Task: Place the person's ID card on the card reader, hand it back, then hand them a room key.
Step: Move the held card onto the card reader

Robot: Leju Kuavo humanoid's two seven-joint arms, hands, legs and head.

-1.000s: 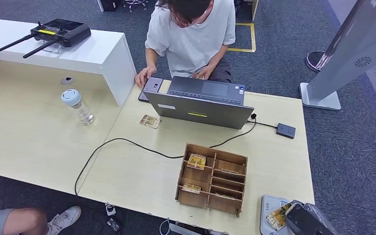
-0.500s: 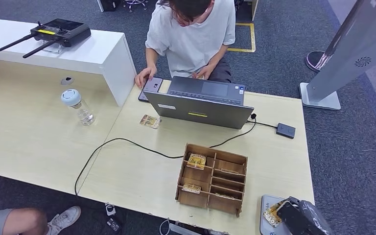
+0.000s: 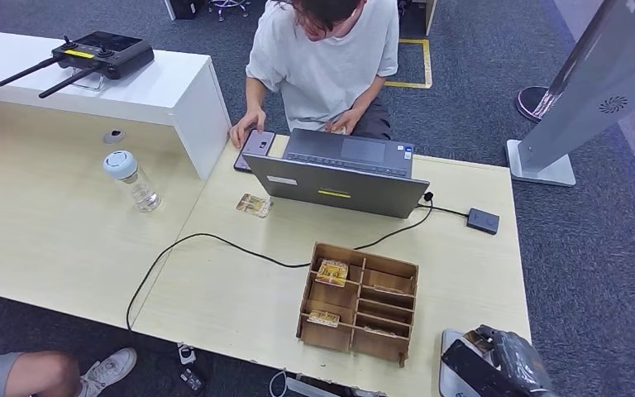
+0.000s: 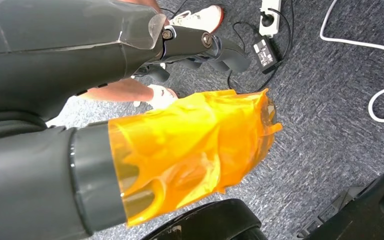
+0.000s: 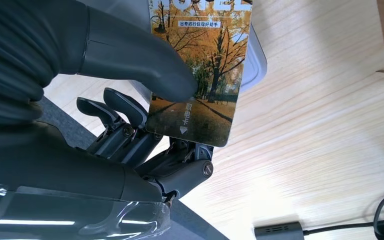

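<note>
Right hand (image 5: 130, 125) pinches the card (image 5: 200, 75) between thumb and fingers just above the card reader (image 3: 455, 364) at the table's near corner, a thin edge grip that could let it slide askew; left hand (image 4: 190, 150) hangs wrapped, fingers unreadable.

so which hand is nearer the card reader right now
Right. The right hand is at the card reader on the table's near right corner, pinching a card over it. The left hand hangs below the table, over the carpet.
</note>
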